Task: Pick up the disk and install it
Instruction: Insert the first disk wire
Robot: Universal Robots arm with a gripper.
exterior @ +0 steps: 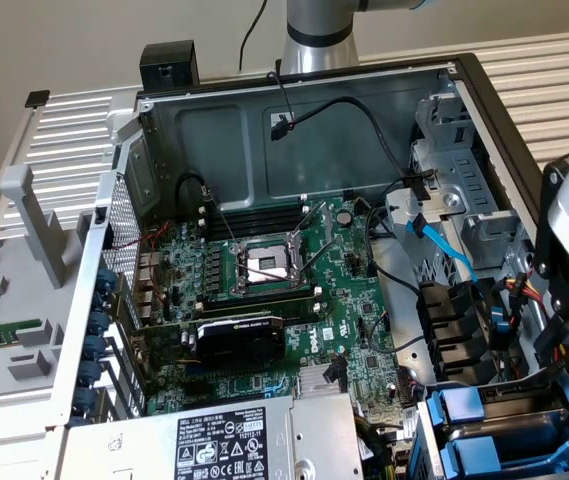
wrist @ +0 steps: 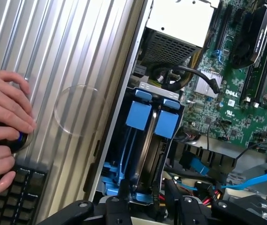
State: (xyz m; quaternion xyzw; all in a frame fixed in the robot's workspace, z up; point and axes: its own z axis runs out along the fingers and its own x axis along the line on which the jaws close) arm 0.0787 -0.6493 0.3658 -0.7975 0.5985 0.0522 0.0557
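Observation:
Two blue-fronted carriers (wrist: 138, 115) (wrist: 167, 124) stand side by side on edge in the drive bay at the case's corner. They also show at the exterior view's lower right (exterior: 464, 410). No label faces the cameras, so I cannot tell which of them is the disk. My gripper (wrist: 147, 199) hovers over the bay's end with its black fingers (wrist: 124, 204) apart and nothing gripped between them. In the exterior view the gripper (exterior: 564, 290) hangs at the right edge, above and beside the bay.
The open case holds a motherboard (exterior: 264, 280) and a silver power-supply box (exterior: 234, 445) next to the bay. Blue and black cables (wrist: 246, 180) run close to the fingers. A person's hands (wrist: 4, 122) hold a dark round object beside a keyboard (wrist: 11, 197) on the ribbed table outside the case.

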